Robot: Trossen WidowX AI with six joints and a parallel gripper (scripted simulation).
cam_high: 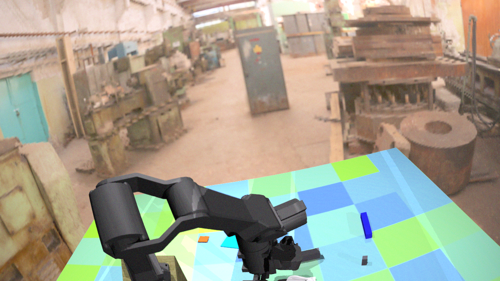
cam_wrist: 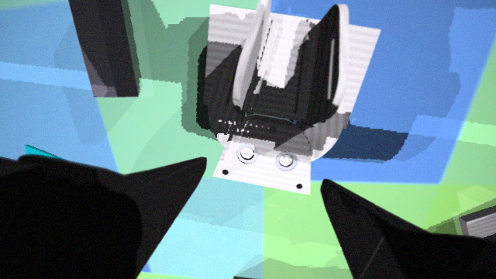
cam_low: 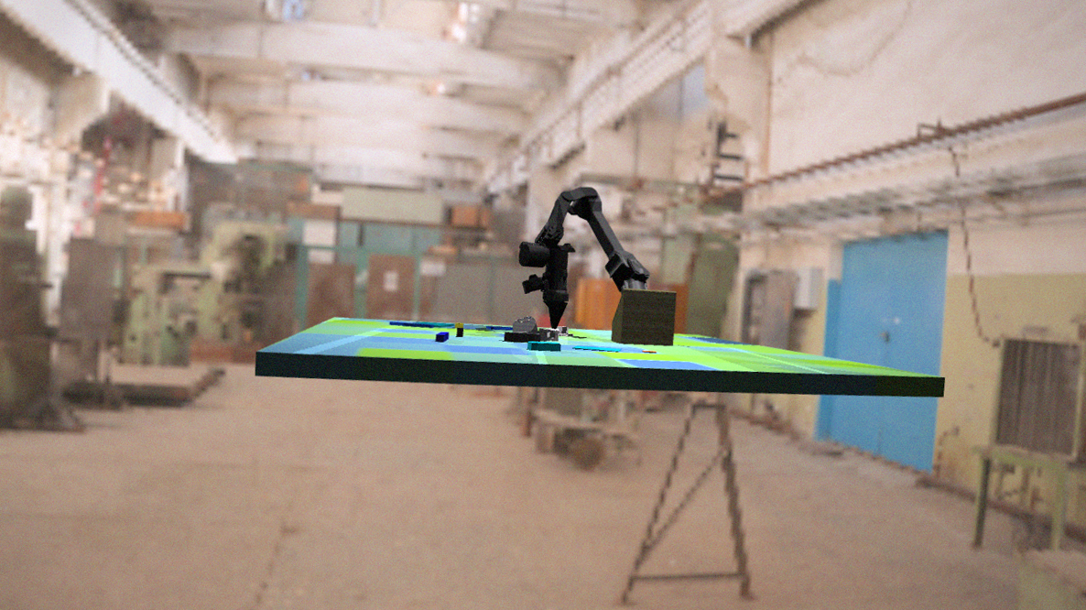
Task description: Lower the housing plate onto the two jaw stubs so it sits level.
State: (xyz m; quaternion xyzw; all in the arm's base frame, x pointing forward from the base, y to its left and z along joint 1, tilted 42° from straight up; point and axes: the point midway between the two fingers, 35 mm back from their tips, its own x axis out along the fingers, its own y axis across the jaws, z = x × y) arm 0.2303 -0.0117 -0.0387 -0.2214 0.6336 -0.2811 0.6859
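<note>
We see the tool [cam_low: 557,324] [cam_wrist: 263,173] pointing down, spread open and holding nothing, near a pale, ribbed metallic-looking plate [cam_wrist: 267,176].

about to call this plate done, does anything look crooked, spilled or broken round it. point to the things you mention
Nothing plainly stands out. In the wrist view, the white plate [cam_wrist: 263,179] shows no visible break, with two round studs [cam_wrist: 246,154] showing through it, and I see no spill. The open claw [cam_high: 260,277] [cam_low: 557,325] [cam_wrist: 263,173] is off it. I can't tell whether it sits fully level.
</note>
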